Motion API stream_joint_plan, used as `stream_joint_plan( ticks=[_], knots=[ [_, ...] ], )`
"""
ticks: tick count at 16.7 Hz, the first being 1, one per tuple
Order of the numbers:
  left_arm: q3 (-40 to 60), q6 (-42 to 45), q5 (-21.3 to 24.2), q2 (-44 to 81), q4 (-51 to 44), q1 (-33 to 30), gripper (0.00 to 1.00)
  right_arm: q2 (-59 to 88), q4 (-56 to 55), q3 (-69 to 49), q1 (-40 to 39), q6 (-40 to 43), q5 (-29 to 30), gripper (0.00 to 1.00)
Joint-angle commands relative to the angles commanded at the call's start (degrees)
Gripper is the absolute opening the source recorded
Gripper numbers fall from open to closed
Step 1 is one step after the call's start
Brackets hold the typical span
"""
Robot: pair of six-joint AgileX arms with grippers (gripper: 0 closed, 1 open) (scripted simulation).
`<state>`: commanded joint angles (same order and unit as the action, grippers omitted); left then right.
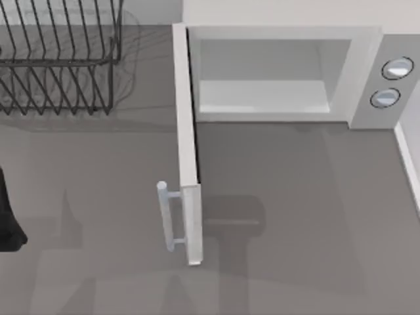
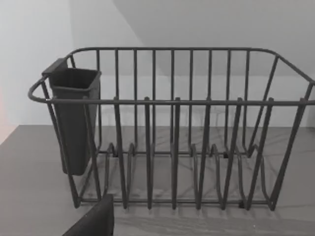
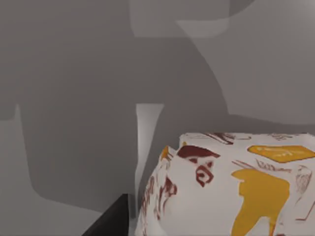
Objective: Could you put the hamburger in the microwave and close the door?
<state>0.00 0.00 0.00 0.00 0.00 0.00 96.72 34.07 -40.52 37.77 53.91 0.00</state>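
At the far left edge of the top view you see a dark piece of your left arm [image 1: 8, 220]; its jaws are out of sight, so you cannot tell their state. In the upper left stands the dark wire dish rack [image 1: 59, 62]; the left wrist view faces it, with a dark square cup [image 2: 74, 118] hung inside one end.

At centre, the flat white door [image 1: 189, 151] with its pale cylindrical bar handle [image 1: 165, 215] stands swung wide open. In the upper right, the large white boxy microwave [image 1: 289, 39] shows a pale cavity, and two round dials [image 1: 392, 82] on its grey panel.

In the right wrist view's lower right, close to the lens, the hamburger [image 3: 231, 187] appears as a white rounded wrapper printed in orange-yellow and dark red. Whether the right jaws grasp it, you cannot tell.
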Motion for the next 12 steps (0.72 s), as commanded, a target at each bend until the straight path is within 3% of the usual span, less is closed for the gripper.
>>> stream_joint_plan(
  ticks=[7,8,12],
  knots=[
    [0.0,0.0,0.0,0.0,0.0,0.0,1.0,0.0,0.0,0.0,0.0,0.0,0.0,0.0],
    [0.0,0.0,0.0,0.0,0.0,0.0,1.0,-3.98,5.22,-2.07,-0.02,-1.1,-0.76,0.0],
    [0.0,0.0,0.0,0.0,0.0,0.0,1.0,-5.53,9.44,-5.24,0.04,-0.72,-0.76,0.0]
  ],
)
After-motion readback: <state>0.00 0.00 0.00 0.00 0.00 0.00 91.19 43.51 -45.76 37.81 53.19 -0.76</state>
